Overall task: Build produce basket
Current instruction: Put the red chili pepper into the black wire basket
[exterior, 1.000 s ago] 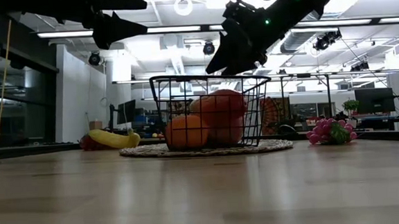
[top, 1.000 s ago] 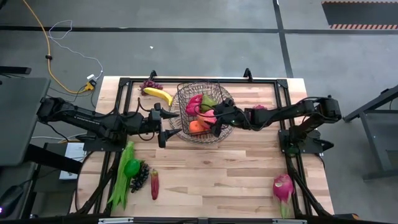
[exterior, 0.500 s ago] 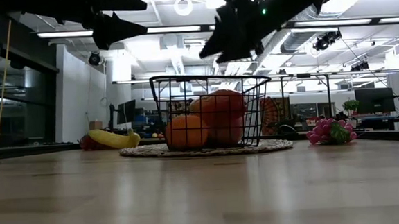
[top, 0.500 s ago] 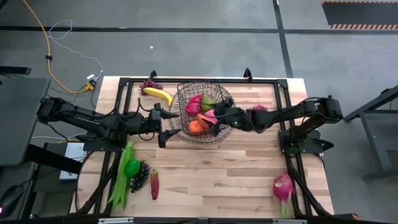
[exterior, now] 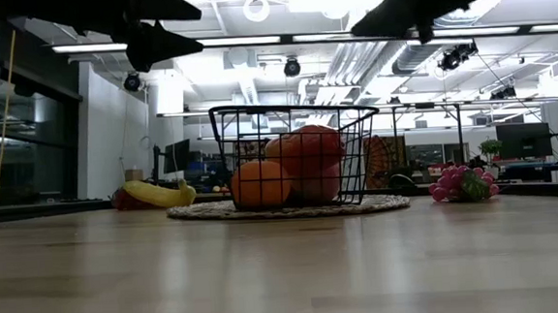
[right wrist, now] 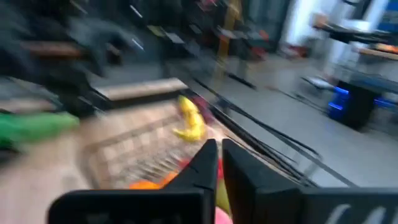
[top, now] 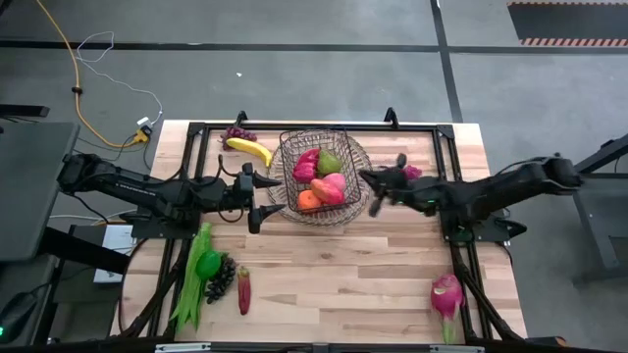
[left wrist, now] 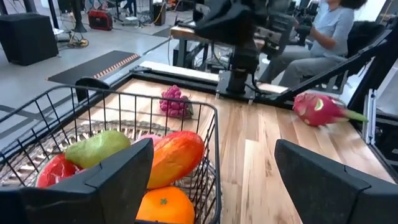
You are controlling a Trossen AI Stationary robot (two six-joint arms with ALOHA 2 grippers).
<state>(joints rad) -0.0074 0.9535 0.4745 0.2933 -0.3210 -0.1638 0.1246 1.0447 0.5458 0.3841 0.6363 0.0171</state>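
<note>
Hovering at frame centre-right beside the wire basket [top: 316, 176], right gripper [top: 376, 192] clenched, empty. Waiting centre-left, left gripper [top: 263, 196] spread, released.

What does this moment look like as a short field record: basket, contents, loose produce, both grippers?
basket: wire basket on a round woven tray
contents: pear, orange, red and pink fruits
loose produce: banana, beans, dragon fruit
left gripper: open, empty, beside the basket
right gripper: shut, empty, off the basket's other side
</note>
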